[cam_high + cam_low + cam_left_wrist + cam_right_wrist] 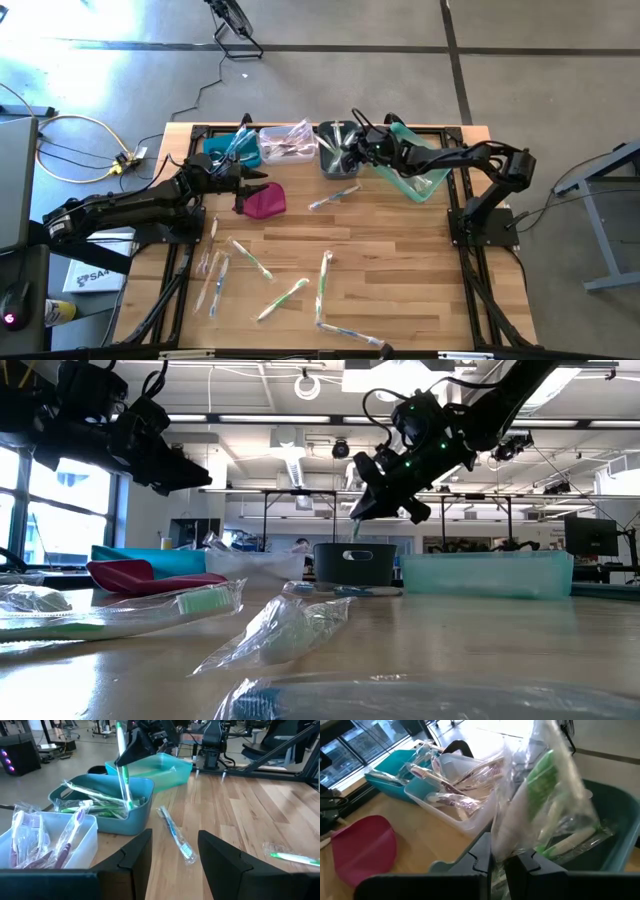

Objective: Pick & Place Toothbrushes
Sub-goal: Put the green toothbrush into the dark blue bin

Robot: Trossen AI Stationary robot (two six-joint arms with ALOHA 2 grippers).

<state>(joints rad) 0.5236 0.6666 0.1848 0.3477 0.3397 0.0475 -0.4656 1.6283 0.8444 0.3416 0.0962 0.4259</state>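
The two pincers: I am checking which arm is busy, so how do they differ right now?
The right pincer is shut on a wrapped green toothbrush, hanging over the grey bin; the left pincer is open and empty. The right is above the bins, the left near the magenta pouch. Both are off the table.

Wrapped toothbrush (400, 705) in the low view: blurred, cut off by the bottom edge; handle colour indeterminate.

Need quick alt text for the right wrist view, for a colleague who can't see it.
The right gripper, shut on a wrapped green toothbrush, holds it over the grey bin of green brushes. Beyond are a clear bin of pink brushes, a blue bin and a magenta pouch.
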